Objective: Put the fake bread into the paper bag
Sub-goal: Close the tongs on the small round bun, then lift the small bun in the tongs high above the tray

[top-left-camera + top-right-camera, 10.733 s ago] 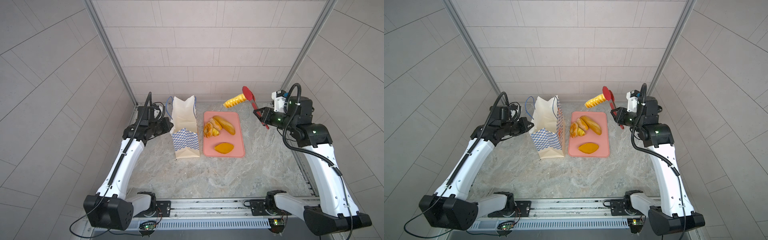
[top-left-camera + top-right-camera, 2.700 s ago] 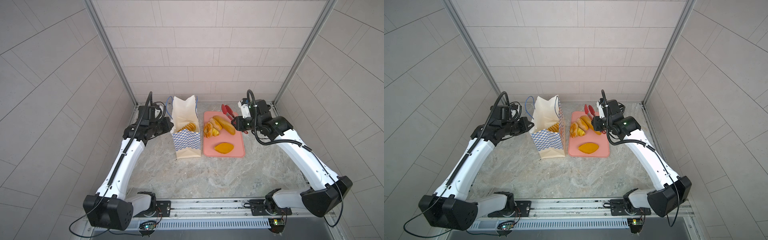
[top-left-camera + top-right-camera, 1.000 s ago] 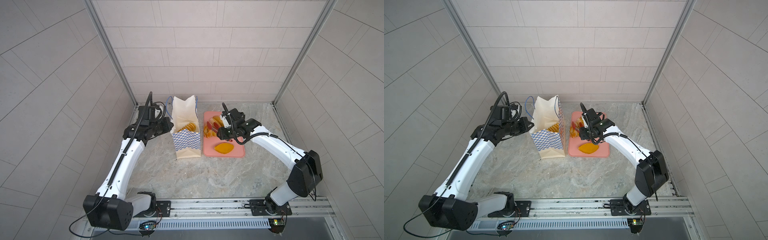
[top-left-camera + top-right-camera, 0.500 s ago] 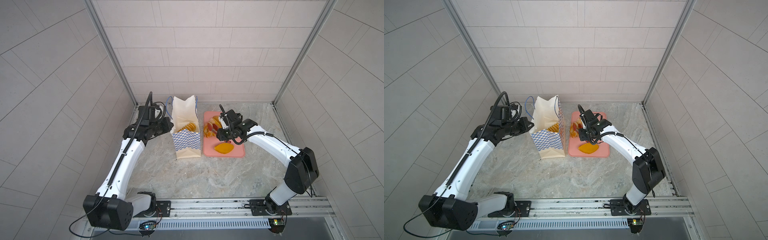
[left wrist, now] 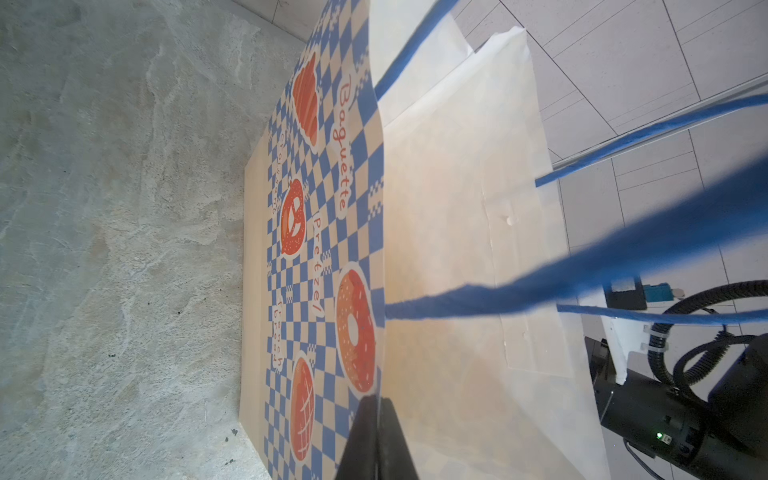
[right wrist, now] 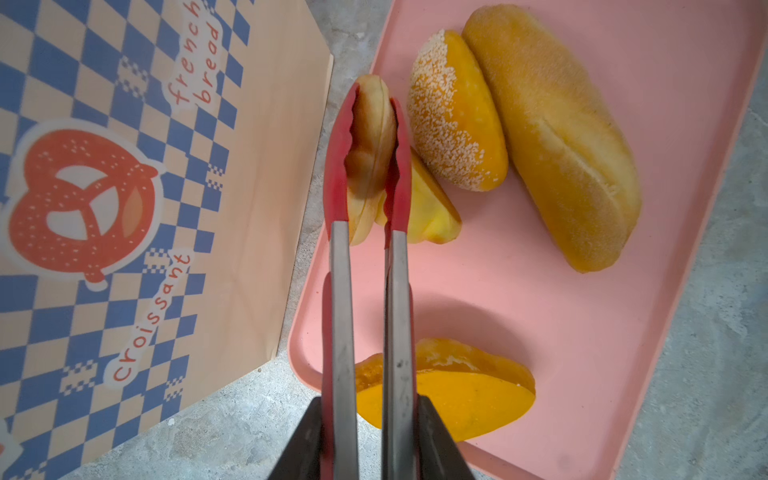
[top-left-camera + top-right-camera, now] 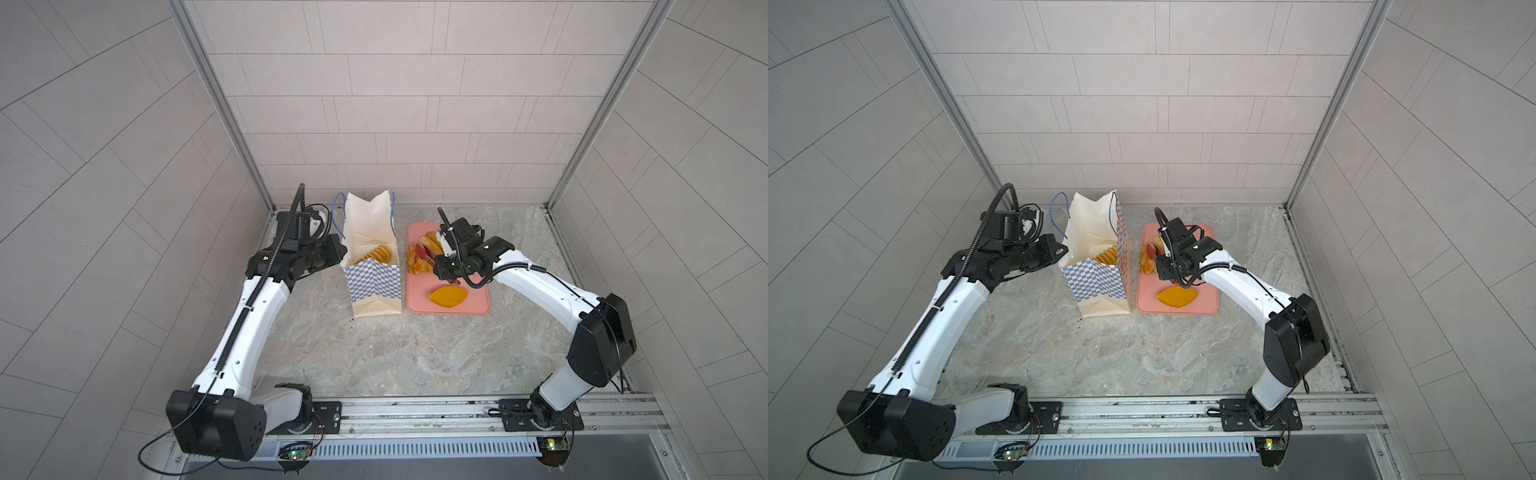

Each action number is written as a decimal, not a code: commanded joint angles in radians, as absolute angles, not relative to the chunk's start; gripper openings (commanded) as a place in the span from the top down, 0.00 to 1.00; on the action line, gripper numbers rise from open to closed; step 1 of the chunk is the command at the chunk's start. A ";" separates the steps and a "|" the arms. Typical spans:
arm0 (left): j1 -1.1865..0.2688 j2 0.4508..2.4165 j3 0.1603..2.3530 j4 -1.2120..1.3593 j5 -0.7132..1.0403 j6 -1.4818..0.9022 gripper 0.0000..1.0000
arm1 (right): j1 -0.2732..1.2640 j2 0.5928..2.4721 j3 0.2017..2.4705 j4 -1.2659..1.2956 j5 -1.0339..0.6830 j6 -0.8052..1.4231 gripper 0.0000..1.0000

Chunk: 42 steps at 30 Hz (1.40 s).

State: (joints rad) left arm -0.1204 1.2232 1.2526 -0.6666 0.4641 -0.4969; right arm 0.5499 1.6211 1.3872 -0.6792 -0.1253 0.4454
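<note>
Red-tipped steel tongs are our tool: the right gripper squeezes their two flat metal arms together, and the scalloped silicone tips are clenched on a small pale-brown braided pastry, pinched across its narrow width. We judge this the pick-up step for that piece; whether it hangs clear of the flat pink plastic tray we cannot tell. In both top views the tall cream paper bag with blue-white checks stands upright just at nine o'clock of the tray, mouth open, with a ridged golden twist inside. The left gripper, at nine o'clock of the bag, is pinched shut on its thin rim. The rest of the fake bread sits on the tray: a sesame-crusted yellow bun, a long matte golden loaf with a slash along its top and a smooth yellow wedge crowd toward eleven o'clock, the wedge just beside the gripped piece; a flat glossy orange oval lies alone toward six o'clock. Next, we think, comes a lift clear of the neighbours, a carry toward nine o'clock over the rim, and a release only above the open mouth. The pastries look like soft foam that may dent or slip; the creased paper wall is light and could fold if bumped.
</note>
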 commanded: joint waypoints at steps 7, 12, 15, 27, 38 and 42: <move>-0.126 1.215 1.262 -0.666 0.462 -0.486 1.00 | 0.554 1.540 1.413 -0.671 -0.104 0.430 0.69; -0.125 1.217 1.262 -0.666 0.463 -0.486 1.00 | 0.554 1.522 1.425 -0.681 -0.104 0.425 0.69; -0.125 1.216 1.259 -0.665 0.463 -0.485 1.00 | 0.554 1.512 1.436 -0.694 -0.098 0.420 0.69; -0.125 1.214 1.258 -0.666 0.463 -0.485 1.00 | 0.535 1.474 1.486 -0.738 -0.070 0.397 0.69; -0.126 1.214 1.263 -0.669 0.464 -0.486 1.00 | 0.479 1.430 1.486 -0.757 -0.081 0.388 0.69; -0.125 1.216 1.264 -0.668 0.463 -0.486 1.00 | 0.452 1.403 1.488 -0.769 -0.081 0.381 0.69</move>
